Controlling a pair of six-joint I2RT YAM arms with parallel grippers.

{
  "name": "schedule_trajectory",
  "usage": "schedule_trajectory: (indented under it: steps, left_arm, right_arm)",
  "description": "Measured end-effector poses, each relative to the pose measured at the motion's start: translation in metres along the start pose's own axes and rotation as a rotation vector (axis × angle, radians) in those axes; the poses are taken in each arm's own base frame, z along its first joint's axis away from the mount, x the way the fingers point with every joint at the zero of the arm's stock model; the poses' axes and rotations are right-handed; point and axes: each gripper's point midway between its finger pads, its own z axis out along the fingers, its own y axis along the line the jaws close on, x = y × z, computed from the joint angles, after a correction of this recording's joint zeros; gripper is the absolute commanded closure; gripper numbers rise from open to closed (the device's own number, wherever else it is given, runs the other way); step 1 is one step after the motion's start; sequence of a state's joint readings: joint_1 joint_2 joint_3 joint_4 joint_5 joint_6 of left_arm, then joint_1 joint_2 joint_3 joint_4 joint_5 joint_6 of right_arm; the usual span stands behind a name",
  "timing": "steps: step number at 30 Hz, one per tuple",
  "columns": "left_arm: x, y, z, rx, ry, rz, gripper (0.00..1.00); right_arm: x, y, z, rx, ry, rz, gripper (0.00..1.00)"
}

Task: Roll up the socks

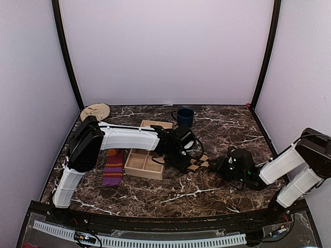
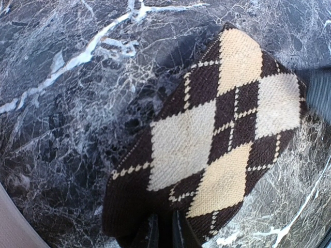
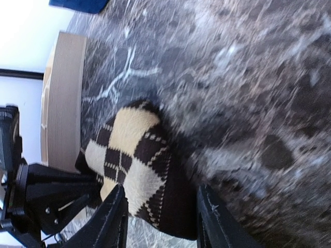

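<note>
The dark brown argyle sock (image 1: 198, 163) lies folded into a short bundle on the marble table (image 1: 170, 199), between my two grippers. My left gripper (image 2: 164, 218) is shut on its dark brown edge, with the diamonds spreading away from the fingers (image 2: 178, 232). From the right, my right gripper (image 3: 161, 190) stands open. Its fingers (image 3: 111, 219) straddle the other dark end of the argyle sock (image 3: 132, 155). The purple sock (image 1: 114, 166) with orange and red stripes lies flat to the left, under the left arm.
A wooden compartment tray (image 1: 146, 164) sits just left of the left gripper (image 1: 182, 156), and shows as a pale wall (image 3: 64, 98) in the right wrist view. A blue mug (image 1: 184, 115) and a round plate (image 1: 95, 111) stand at the back.
</note>
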State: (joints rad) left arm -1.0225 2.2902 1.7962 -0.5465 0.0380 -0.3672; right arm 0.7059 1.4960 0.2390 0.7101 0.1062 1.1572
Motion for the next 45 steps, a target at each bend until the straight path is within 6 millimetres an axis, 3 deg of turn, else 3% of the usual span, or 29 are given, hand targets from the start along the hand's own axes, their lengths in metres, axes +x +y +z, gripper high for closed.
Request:
schedule_trajectory:
  steps: [7, 23, 31, 39, 45]
  left_arm:
    - [0.0, 0.001, 0.0, 0.0, 0.001, -0.003, 0.87]
    - [0.002, 0.013, -0.002, -0.038, -0.003, 0.097, 0.92]
    - [0.008, 0.015, -0.007, -0.01, -0.028, 0.264, 0.96]
    - [0.007, 0.011, -0.007, 0.014, -0.042, 0.391, 0.94]
    - [0.003, 0.006, -0.007, 0.036, -0.065, 0.4, 0.93]
  right_arm:
    - [0.015, 0.005, -0.004, -0.005, 0.037, 0.001, 0.58]
    - [0.012, -0.013, -0.035, 0.138, 0.043, -0.059, 0.59]
    - [-0.021, 0.025, -0.045, 0.16, -0.034, -0.169, 0.6]
    - [-0.015, 0.017, -0.04, 0.226, 0.02, -0.267, 0.61]
    - [-0.014, 0.034, -0.026, 0.219, 0.067, -0.345, 0.62]
